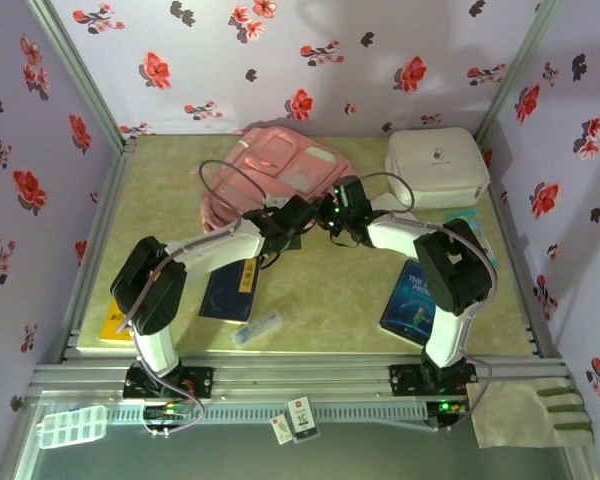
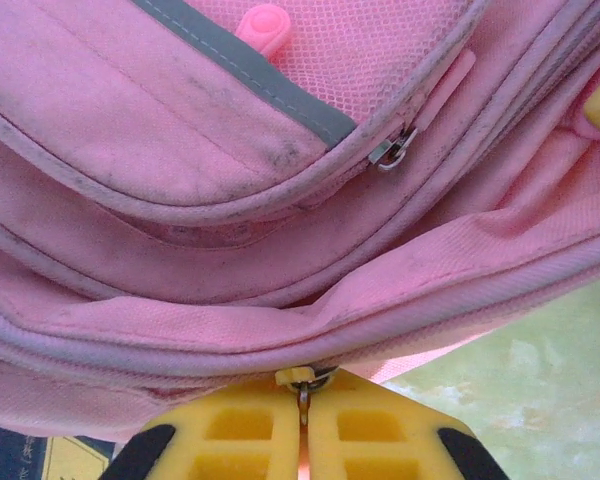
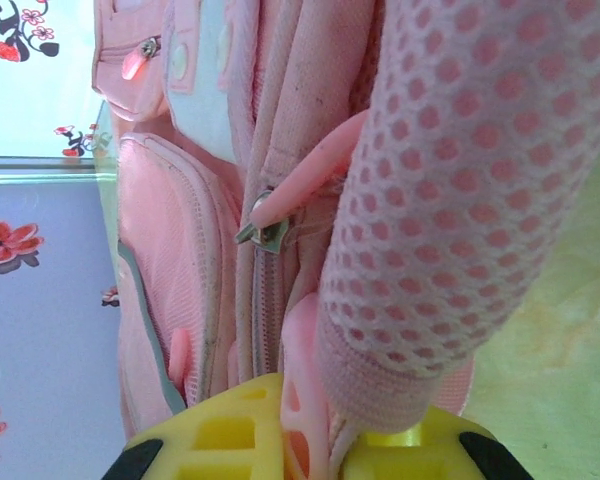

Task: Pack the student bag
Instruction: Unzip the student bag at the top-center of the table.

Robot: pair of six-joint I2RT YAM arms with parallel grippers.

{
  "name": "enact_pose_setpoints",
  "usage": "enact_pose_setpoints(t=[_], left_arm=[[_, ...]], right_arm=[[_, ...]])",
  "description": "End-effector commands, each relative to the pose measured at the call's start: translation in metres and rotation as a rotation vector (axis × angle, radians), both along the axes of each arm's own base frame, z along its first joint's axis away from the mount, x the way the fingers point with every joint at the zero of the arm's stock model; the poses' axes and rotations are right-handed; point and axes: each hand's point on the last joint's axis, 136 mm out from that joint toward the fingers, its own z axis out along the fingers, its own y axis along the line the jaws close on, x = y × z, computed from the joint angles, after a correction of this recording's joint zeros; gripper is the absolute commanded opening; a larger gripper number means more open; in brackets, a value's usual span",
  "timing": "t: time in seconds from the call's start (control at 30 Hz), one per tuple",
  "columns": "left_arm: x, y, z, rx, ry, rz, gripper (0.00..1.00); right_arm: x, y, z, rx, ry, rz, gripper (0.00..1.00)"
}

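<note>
pink student bag [image 1: 280,165] lies at twelve o'clock, zip apparently unopened, left gripper [image 2: 305,400] closed on its zip pull [image 2: 302,380], right gripper [image 3: 325,440] clamped on a mesh strap [image 3: 460,200]; blue book [image 1: 412,300] at four o'clock and dark book [image 1: 228,290] at seven judged unpacked.

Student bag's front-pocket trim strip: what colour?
Grey trim strip on pink student bag; best in left wrist view.
</note>
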Motion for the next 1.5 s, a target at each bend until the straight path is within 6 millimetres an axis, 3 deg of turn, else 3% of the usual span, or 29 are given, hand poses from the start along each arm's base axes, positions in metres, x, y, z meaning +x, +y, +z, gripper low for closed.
enact_pose_setpoints(t=[0.0, 0.1, 0.4, 0.5, 0.57, 0.77, 0.9, 1.07, 1.17, 1.47], left_arm=[[-0.004, 0.012, 0.017, 0.044, -0.03, -0.045, 0.0], [-0.011, 0.02, 0.022, 0.057, -0.018, -0.106, 0.0], [-0.018, 0.108, 0.004, 0.108, 0.084, -0.077, 0.0], [-0.014, 0.117, 0.01, 0.062, 0.083, -0.088, 0.0], [-0.011, 0.107, 0.022, 0.034, 0.069, -0.147, 0.0], [0.002, 0.078, 0.089, -0.03, -0.018, -0.31, 0.0], [0.0, 0.052, 0.117, -0.117, -0.047, -0.413, 0.0], [-0.005, 0.014, 0.106, -0.192, 0.0, -0.52, 0.0], [-0.014, -0.009, 0.092, -0.19, 0.047, -0.563, 0.0], [-0.04, -0.065, 0.045, -0.188, 0.215, -0.583, 0.0]], right_arm=[[0.012, -0.017, 0.025, -0.054, -0.071, -0.065, 0.04], [0.02, -0.033, 0.016, -0.086, -0.062, -0.114, 0.04], [0.042, -0.054, -0.002, -0.127, -0.04, -0.186, 0.04], [0.046, -0.053, -0.004, -0.117, -0.038, -0.183, 0.05], [0.049, -0.047, 0.002, -0.105, -0.058, -0.159, 0.08], [0.066, -0.04, 0.026, -0.085, -0.108, -0.074, 0.09], [0.074, -0.057, 0.035, -0.117, -0.118, -0.091, 0.11], [0.079, -0.075, 0.028, -0.143, -0.09, -0.083, 0.22], [0.07, -0.085, 0.013, -0.162, -0.034, -0.077, 0.29], [0.003, -0.129, -0.007, -0.258, 0.08, -0.162, 0.58]])
